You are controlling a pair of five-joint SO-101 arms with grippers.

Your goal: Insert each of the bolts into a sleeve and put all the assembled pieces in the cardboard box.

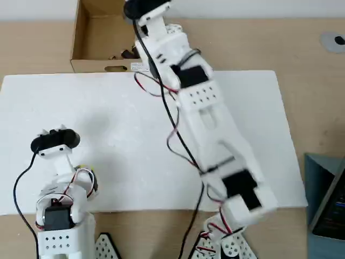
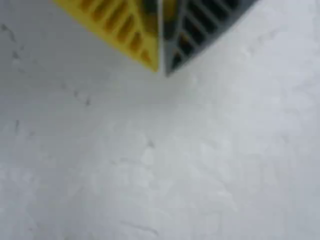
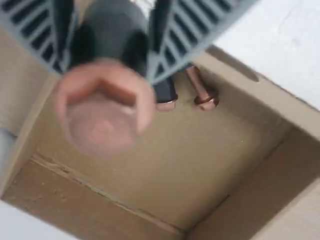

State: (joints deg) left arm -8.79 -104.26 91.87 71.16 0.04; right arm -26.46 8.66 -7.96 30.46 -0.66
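Observation:
My right gripper (image 3: pixel 112 65) hangs over the inside of the cardboard box (image 3: pixel 200 165), shut on an assembled piece: a dark sleeve (image 3: pixel 110 30) with the copper bolt head (image 3: pixel 102 115) toward the camera. On the box floor beyond it lie another sleeved piece (image 3: pixel 164 95) and a copper bolt (image 3: pixel 202 92). In the high view the right arm (image 1: pixel 178 70) stretches to the box (image 1: pixel 81 38) at the table's far edge. My left gripper (image 2: pixel 161 67) is shut on nothing, its yellow and grey tips meeting just above the white mat (image 2: pixel 160 165); the left arm (image 1: pixel 56 143) sits at the near left.
The white mat (image 1: pixel 108 135) covers most of the table between the arms. A dark device (image 1: pixel 329 199) stands at the right edge, and a small grey disc (image 1: pixel 333 41) lies at the far right. Red and black cables (image 1: pixel 172 124) run along the right arm.

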